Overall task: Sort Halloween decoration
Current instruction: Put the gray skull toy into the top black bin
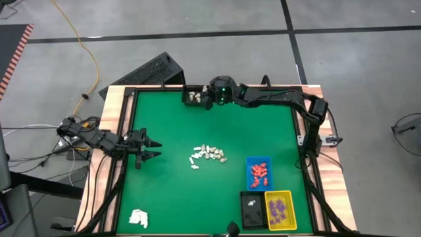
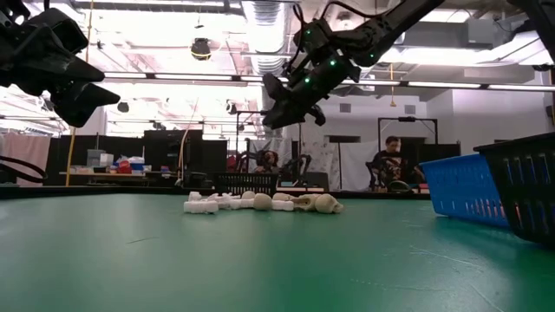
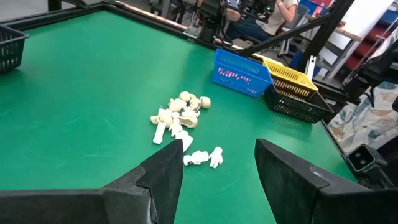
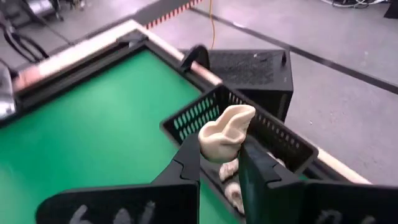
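Green felt table [image 1: 164, 191] with a wooden frame on a grey concrete floor is what I'm driving over, with an open workshop behind it in the low view where a couple of seated people show, too far off to make out.

Nearest edge first: a white paper-like wad [image 1: 138, 217] sits at the left corner, and at the right corner I've got three small trays, a black one [image 1: 250, 209] with one pale bit inside, a yellow one [image 1: 279, 209] holding purple pieces and a blue one [image 1: 258, 172] holding orange-red pieces. Those pieces are too tiny and clumped for me to count.

Mid-table there's the loose pile of white and cream Halloween decoration [image 1: 209, 155], maybe a dozen or so, can't split them cleanly.

The left gripper [image 1: 152, 148] waits over the left side of the felt, fingers partly open, nothing in them.

Far edge: the right gripper [image 4: 219, 163] hangs just above a fourth tray, a black basket [image 1: 194, 97], pinching one cream figurine piece [image 4: 225, 132] between its fingertips. The basket already has a few cream pieces in it, partly hidden behind the fingers.
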Tool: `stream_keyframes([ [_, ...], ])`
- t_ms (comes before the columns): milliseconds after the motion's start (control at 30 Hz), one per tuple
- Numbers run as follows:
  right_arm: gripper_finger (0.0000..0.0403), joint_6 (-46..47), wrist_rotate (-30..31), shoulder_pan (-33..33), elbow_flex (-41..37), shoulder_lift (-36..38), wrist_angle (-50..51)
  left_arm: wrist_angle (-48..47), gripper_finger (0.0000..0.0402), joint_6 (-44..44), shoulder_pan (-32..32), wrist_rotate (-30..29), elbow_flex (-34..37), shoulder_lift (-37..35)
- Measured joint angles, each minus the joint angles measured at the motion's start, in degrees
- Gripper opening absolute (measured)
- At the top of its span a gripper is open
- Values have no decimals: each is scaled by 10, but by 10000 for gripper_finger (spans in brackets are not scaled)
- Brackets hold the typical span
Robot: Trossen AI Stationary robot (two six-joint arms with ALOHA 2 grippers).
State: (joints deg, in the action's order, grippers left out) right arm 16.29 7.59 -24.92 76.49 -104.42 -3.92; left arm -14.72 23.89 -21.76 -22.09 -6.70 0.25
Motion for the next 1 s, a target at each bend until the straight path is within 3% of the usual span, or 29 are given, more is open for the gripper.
stream_keyframes([
  [200,61,24,-5,-13,6,-37,-47,0,189,-2,0,-1,0,0],
  [367,64,28,-14,-23,70,-107,-27,-2,189,6,0,4,0,0],
  [533,88,36,-14,-29,157,-156,76,-6,189,13,0,8,0,0],
  [733,149,23,-14,-32,241,-194,195,-9,189,13,0,9,0,0],
  [900,188,-1,-4,-28,256,-196,229,-9,189,14,0,8,0,0],
  [1000,195,-23,-38,-22,256,-183,273,-9,189,19,0,8,0,0],
])
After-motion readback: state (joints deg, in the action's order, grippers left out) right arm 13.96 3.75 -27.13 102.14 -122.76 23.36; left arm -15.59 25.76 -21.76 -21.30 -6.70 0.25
